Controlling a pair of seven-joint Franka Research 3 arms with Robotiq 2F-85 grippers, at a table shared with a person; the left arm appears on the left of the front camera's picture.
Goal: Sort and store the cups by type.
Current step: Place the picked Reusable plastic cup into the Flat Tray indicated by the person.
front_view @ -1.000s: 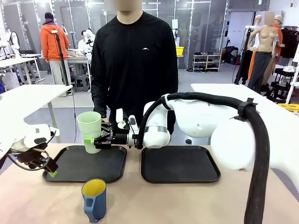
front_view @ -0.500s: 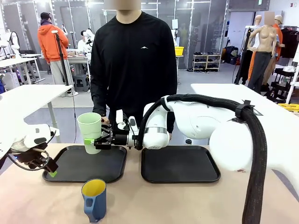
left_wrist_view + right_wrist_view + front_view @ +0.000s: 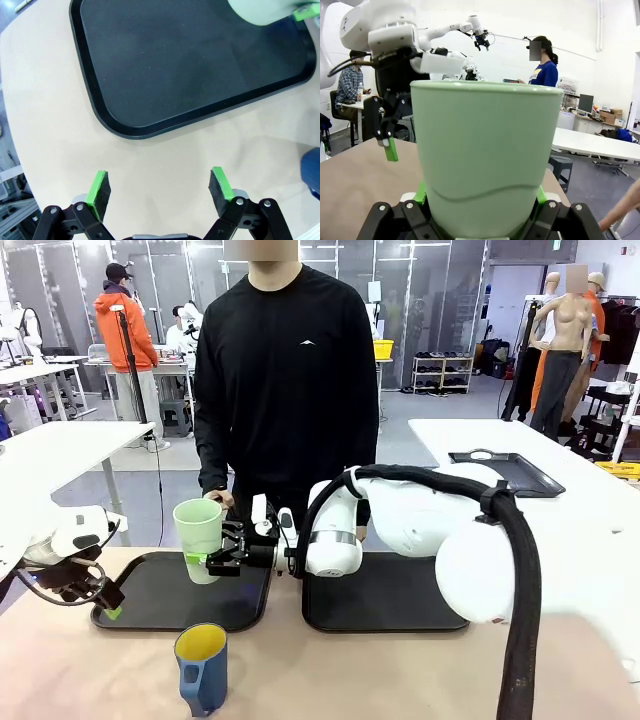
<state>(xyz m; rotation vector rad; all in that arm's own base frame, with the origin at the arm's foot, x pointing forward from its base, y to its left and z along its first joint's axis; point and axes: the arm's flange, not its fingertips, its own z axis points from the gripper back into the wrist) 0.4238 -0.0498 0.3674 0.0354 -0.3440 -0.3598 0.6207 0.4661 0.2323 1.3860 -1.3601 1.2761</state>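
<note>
The pale mint-green tumbler (image 3: pixel 198 536) is held upright in the air over the back of the left black tray (image 3: pixel 160 602), with my right gripper (image 3: pixel 207 560) shut on its lower part. Its base does not touch the tray. In the right wrist view the tumbler (image 3: pixel 485 150) sits between the green pads (image 3: pixel 420 192). The dark blue mug (image 3: pixel 202 670) with a yellow inside stands on the table in front of that tray. My left gripper (image 3: pixel 108 603) hangs open by the tray's left edge. Its fingers (image 3: pixel 99 188) are spread over bare table just short of the tray (image 3: pixel 150 60).
A second black tray (image 3: pixel 385 595) lies to the right, partly under my right arm. A person in black stands at the far side, one hand (image 3: pixel 222 499) near the tumbler. The mug's edge (image 3: pixel 312 170) shows at the right in the left wrist view.
My right gripper has come down and slightly to the right with the tumbler, closer to the left tray. The left arm and the mug have not moved.
</note>
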